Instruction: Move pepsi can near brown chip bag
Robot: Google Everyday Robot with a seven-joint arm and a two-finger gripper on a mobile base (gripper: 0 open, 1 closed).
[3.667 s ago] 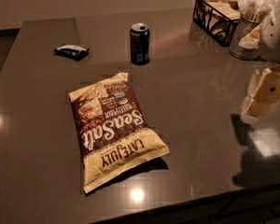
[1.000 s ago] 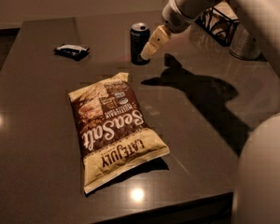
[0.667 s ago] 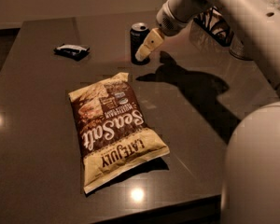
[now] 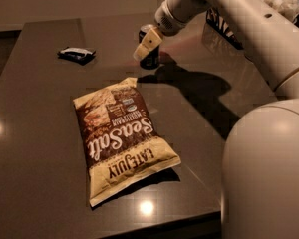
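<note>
tabletop [image 4: 35, 148], end effector [image 4: 147, 44] seemingly at can [image 4: 152, 60]

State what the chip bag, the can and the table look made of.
Brown chip bag: thin film, probably plastic, matte print, crinkled edges. Pepsi can: likely metal, dark, faint sheen; the gripper is at it. Table: hard, smooth, glossy top mirroring light spots; material unclear.

can [image 4: 151, 61] behind end effector [image 4: 148, 44]; chip bag [image 4: 122, 138] flat
</note>
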